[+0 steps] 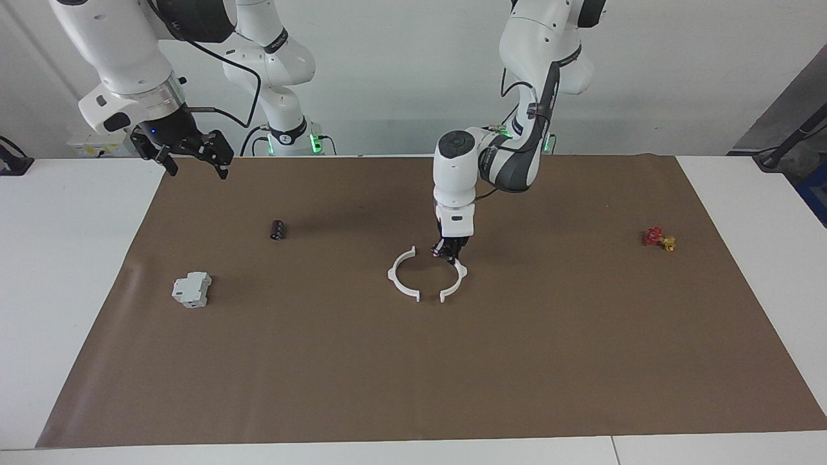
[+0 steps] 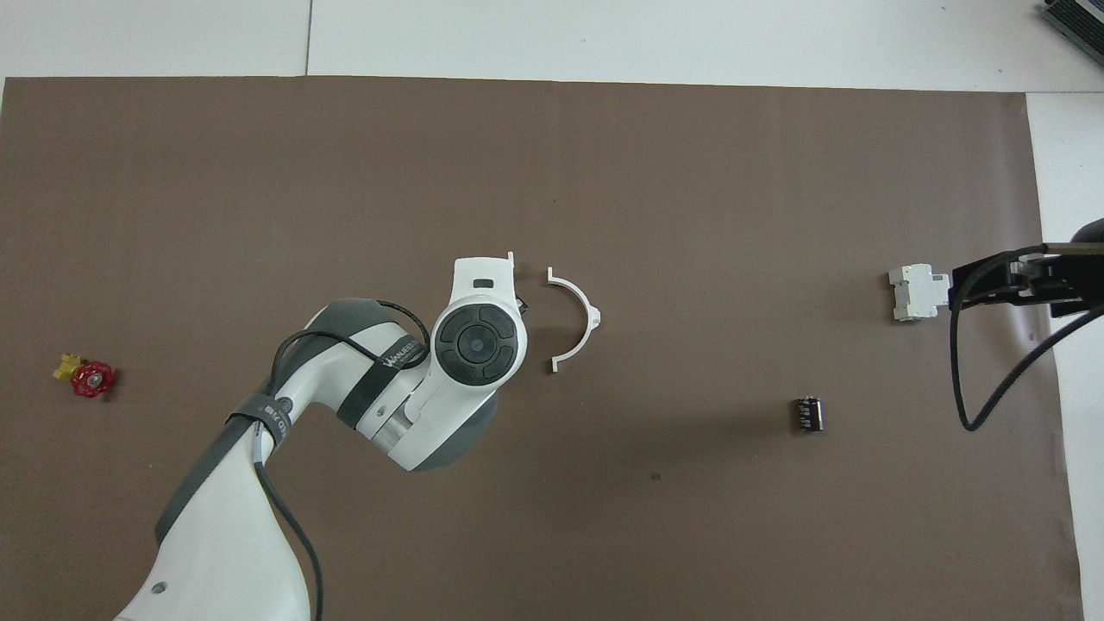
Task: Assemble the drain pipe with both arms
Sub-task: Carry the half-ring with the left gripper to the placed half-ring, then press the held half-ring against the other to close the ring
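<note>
The drain pipe lies as two white half-ring arcs in the middle of the brown mat, facing each other with small gaps between their ends. My left gripper is down at the mat, shut on the nearer-to-robots end of the arc toward the left arm's end. The other arc lies free beside it and shows whole in the overhead view. In that view my left wrist hides the held arc except one tip. My right gripper is open, empty and raised over the mat's edge at the right arm's end, waiting.
A grey-white boxy block sits toward the right arm's end, with a small black cylinder nearer the robots. A red and yellow valve piece lies toward the left arm's end. The brown mat covers most of the white table.
</note>
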### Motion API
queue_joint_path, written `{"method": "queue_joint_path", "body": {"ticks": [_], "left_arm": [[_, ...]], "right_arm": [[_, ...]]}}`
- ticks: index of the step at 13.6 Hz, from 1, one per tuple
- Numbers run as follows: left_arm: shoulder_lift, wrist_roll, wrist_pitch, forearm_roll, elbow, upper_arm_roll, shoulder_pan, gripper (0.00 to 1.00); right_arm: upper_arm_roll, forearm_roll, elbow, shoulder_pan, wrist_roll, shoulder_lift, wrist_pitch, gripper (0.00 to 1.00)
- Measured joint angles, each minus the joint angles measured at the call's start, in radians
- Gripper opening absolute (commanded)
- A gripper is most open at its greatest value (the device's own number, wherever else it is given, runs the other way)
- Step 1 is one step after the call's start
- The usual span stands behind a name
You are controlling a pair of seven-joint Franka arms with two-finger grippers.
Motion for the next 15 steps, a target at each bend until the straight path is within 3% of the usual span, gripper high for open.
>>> {"method": "queue_joint_path", "body": {"ticks": [15], "left_arm": [[0.03, -0.156, 0.017, 0.006, 0.007, -0.007, -0.074, 0.0]], "right_arm": [[0.0, 0.0, 0.0, 0.0, 0.0, 0.0, 0.0, 1.0]]}}
